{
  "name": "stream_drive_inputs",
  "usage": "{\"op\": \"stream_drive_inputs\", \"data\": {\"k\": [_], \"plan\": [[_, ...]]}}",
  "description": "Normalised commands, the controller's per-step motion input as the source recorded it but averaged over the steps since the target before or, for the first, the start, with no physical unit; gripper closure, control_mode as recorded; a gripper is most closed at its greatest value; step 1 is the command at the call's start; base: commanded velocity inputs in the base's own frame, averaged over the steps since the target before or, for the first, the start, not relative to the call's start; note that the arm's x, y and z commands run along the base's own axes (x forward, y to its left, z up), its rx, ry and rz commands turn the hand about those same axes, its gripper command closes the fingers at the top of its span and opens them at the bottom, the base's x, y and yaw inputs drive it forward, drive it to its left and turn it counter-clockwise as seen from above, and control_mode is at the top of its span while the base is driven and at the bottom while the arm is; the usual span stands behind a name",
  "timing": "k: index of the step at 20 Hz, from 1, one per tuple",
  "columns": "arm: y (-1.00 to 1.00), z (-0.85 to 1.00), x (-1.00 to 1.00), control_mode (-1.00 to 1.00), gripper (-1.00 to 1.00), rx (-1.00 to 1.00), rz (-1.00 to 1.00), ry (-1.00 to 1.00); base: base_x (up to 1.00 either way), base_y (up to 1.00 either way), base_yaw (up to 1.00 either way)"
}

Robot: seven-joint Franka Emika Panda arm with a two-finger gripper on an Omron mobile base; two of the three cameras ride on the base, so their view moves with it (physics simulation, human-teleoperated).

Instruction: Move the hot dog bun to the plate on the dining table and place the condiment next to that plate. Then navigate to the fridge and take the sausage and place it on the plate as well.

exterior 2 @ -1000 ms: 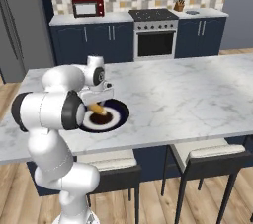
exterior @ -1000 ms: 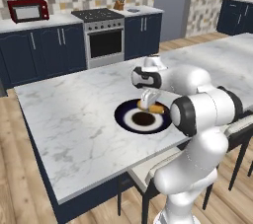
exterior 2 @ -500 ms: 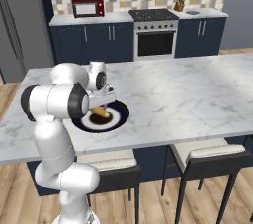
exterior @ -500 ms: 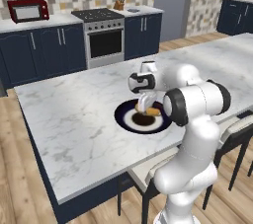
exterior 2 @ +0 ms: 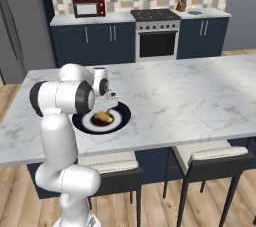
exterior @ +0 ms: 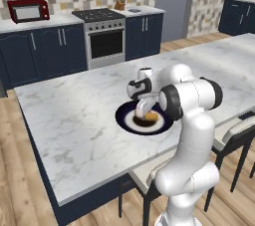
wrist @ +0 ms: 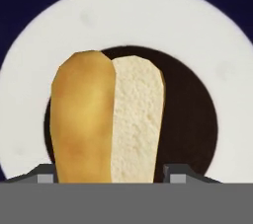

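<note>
The hot dog bun (wrist: 106, 119) lies on the plate (exterior: 127, 120), over that plate's dark centre, with the white ring and the navy rim showing around it in the hand view. In that view the bun stands lengthwise, one half golden-brown crust and the other half pale crumb, and its near end runs down between the two finger tips (wrist: 176, 172) at the bottom edge. The gripper (exterior: 143, 109) hangs straight over the plate, pointing down at it, with the jaws standing on either side of the bun; a narrow dark gap shows between the crumb side and the finger tip beside it, while on the crust side the other tip appears to sit right against the bun. Whether the jaws press on the bun or merely stand around it cannot be told from the views. In the right base view the bun (exterior 2: 103, 117) appears as a small tan lump on the plate (exterior 2: 117, 121), just beneath the gripper (exterior 2: 102, 109). The plate rests on the marble dining table (exterior: 74, 120), close to the table's near edge, beside the robot's white arm (exterior: 191, 100). Beyond the table from the plate, against the far wall, stand a stove (exterior: 104, 38) and, further along the counter, a red microwave (exterior: 29, 10).
</note>
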Motion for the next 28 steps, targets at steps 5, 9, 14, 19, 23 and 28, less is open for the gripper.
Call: {"op": "stream_drive_inputs", "data": {"k": [5,9,14,19,23,28], "plan": [[0.15,-0.32,0.20,-1.00,-1.00,-0.04,0.00,-0.02,0.00,0.00,0.00],[0.10,-0.06,0.01,-1.00,-1.00,-0.03,0.00,-0.08,0.00,0.00,0.00],[0.01,0.18,-0.22,-1.00,-1.00,0.00,0.05,-0.16,0.00,0.00,0.00],[0.00,0.48,-0.42,-1.00,-1.00,0.00,0.05,-0.17,0.00,0.00,0.00],[0.00,0.61,-0.60,-1.00,-1.00,0.00,0.05,-0.22,0.00,0.00,0.00],[0.09,0.63,-0.64,-1.00,-1.00,0.00,0.00,-0.18,0.00,0.00,0.00]]}}
